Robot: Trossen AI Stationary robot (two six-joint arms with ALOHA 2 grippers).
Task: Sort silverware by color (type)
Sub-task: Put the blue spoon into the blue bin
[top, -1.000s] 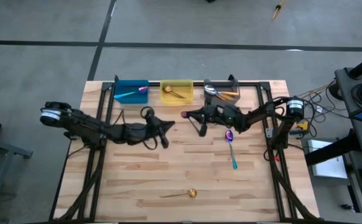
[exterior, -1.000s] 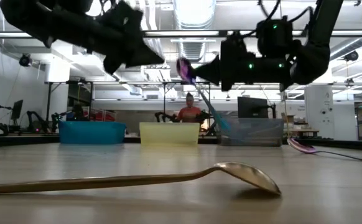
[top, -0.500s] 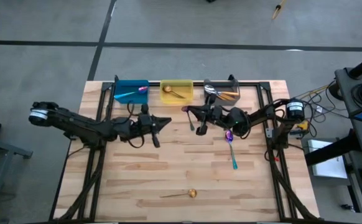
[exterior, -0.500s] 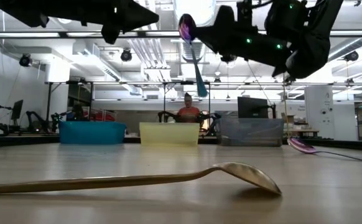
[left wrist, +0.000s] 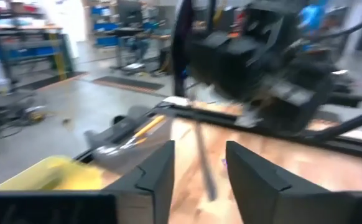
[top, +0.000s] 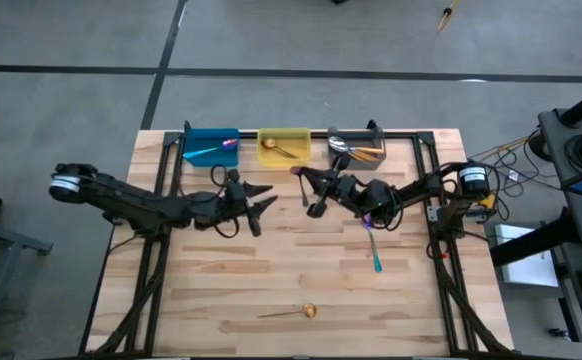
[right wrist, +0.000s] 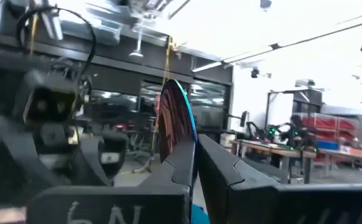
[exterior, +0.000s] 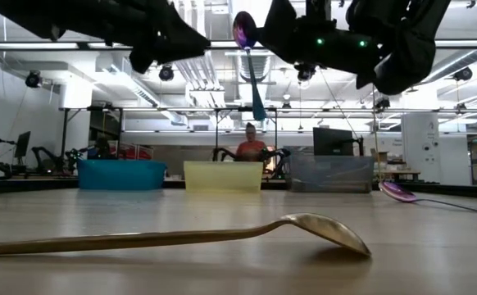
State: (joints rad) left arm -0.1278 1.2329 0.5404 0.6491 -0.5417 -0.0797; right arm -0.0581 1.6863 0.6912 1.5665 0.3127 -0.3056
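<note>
From above: found left gripper (top: pixel 263 200) over the table (top: pixel 221 290) left of centre, fingers spread, nothing between them. Found right gripper (top: pixel 306 180) just across from it, tips facing, clamped on purple spoon (top: pixel 295 172) carried above the wood. Saw second purple spoon (top: pixel 374 250) lying flat right of centre, bowl partly under the right arm, teal handle toward the near edge. Saw gold spoon (top: pixel 306 311) lying near the front edge, well apart from both arms. Noted blue bin (top: pixel 193 138), yellow bin (top: pixel 296 135) and gray bin (top: pixel 343 134) in a row at the far edge, with binned spoons (top: pixel 356 150) inside.

At table height: saw gold spoon (exterior: pixel 304 225) close in front, bowl to the right. Spotted second purple spoon (exterior: pixel 398 191) farther back on the right. Saw purple spoon (exterior: pixel 243 29) high up, bowl pinched, teal handle hanging down. Made out the three bins behind, and a person (exterior: pixel 251 149) beyond the table.

From the left wrist: saw both fingers (left wrist: pixel 156 177) parted, a clear gap between. Made out the right arm ahead, blurred, with gray bin (left wrist: pixel 106 134) and yellow bin (left wrist: pixel 50 174) to one side.

From the right wrist: saw fingers (right wrist: pixel 231 174) pressed together on the edge of purple spoon (right wrist: pixel 176 121), bowl upright, with the left arm facing
</note>
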